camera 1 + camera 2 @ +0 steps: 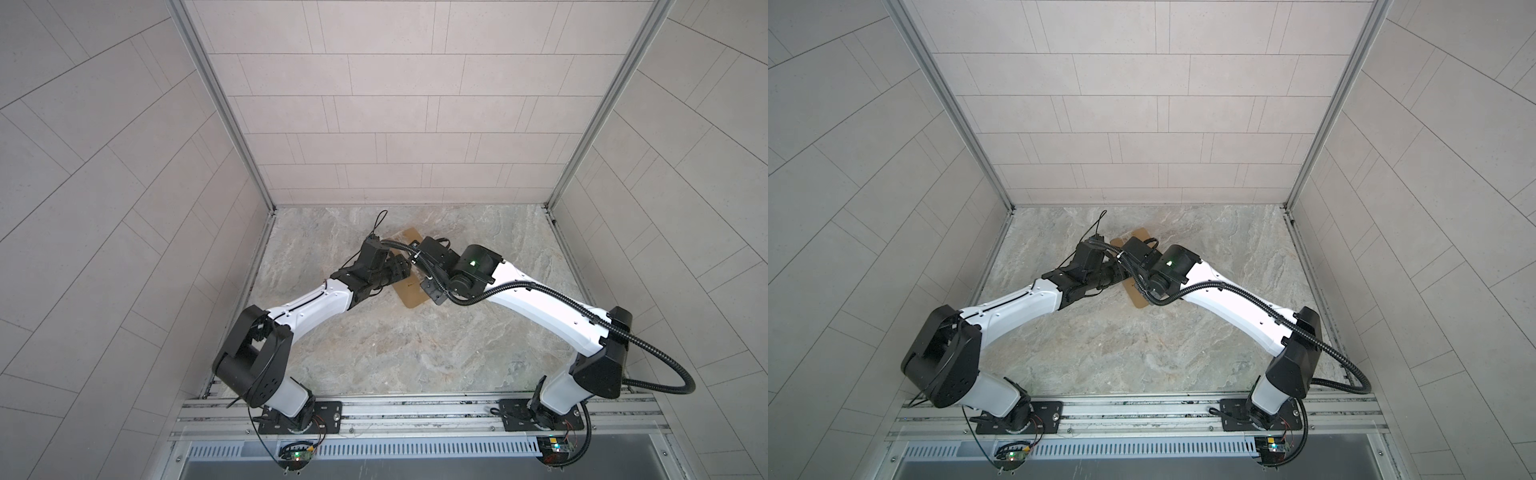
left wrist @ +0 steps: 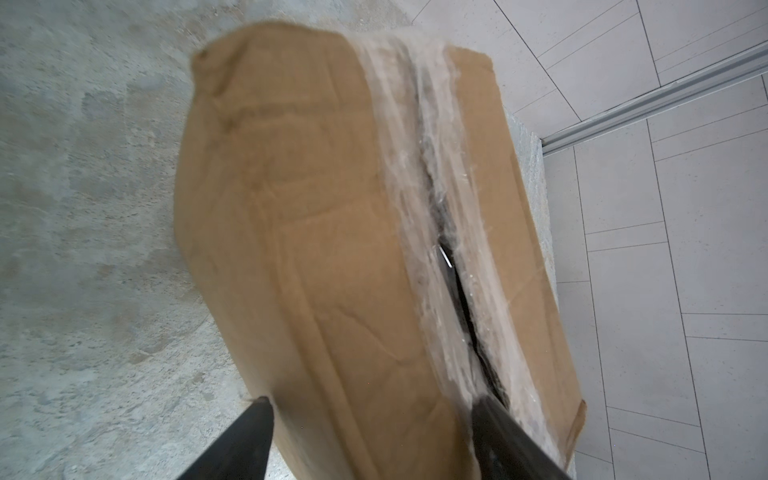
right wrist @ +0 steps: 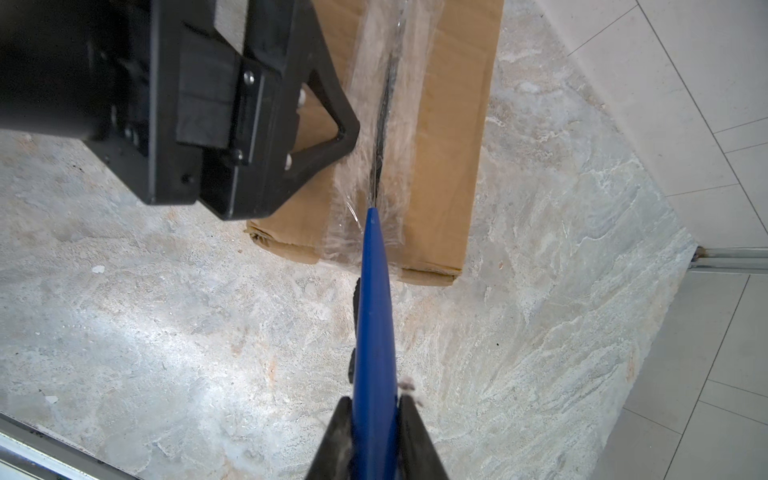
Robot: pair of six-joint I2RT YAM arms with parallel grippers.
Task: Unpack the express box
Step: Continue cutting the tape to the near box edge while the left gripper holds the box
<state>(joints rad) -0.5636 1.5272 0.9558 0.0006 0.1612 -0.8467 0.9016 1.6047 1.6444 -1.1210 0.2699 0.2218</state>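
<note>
Right gripper (image 3: pixel 376 401) clamps a blue cutter (image 3: pixel 374 291), tip at the taped seam (image 3: pixel 384 104) of the express box (image 3: pixel 449 124) just ahead, to slit it; left gripper (image 2: pixel 372 401), jaws spread, straddles one flap, evidently bracing it.

Soft even light, faint shadows; wall lines (image 1: pixel 104 166) bow toward the edges. Close up, the express box (image 2: pixel 291 249) blurs, tape (image 2: pixel 415 166) glaring.
</note>
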